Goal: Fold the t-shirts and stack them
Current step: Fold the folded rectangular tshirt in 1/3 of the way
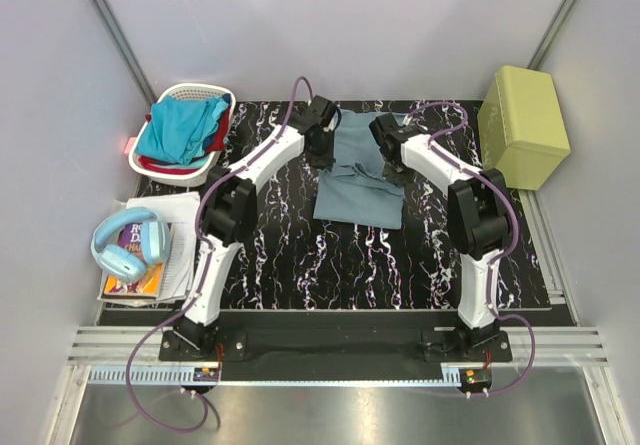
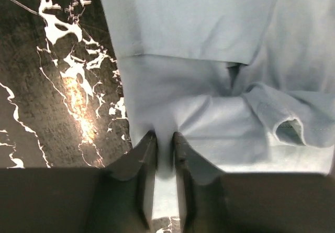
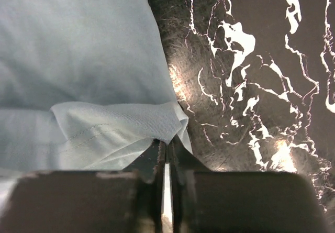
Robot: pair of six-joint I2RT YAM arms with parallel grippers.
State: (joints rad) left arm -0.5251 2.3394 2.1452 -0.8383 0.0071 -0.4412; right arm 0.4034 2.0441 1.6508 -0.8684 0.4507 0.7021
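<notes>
Two things worry me here. The grey-blue shirt [image 1: 358, 180] lies on the tabletop [image 1: 300, 255] toward the far middle, partly folded and a bit rumpled. Both arms are working at its middle, one at each side.

The left tool [image 2: 165, 139] is nipped on a pucker of the cloth, with creases running into its narrow gap. It looks like a thin bite. The right tool [image 3: 167, 144] has its jaws pressed together on a folded corner of the hem, right at the shirt's edge.

First risk: if the arms don't move together, one side will drag and the fold will come out crooked. A light pinch on soft cloth can also just slip free mid-lift, and my guess is the left side would go first.

Second risk: the sleeve bunched near the left tool looks loose. It could flop out or get trapped inside the fold and leave a lump that makes the stack wobbly.

The turquoise shirt [image 1: 180, 130] and red shirt [image 1: 218, 135] sit in the basket [image 1: 170, 173] at the far left, so a messy base now would throw off everything that goes on top.
</notes>
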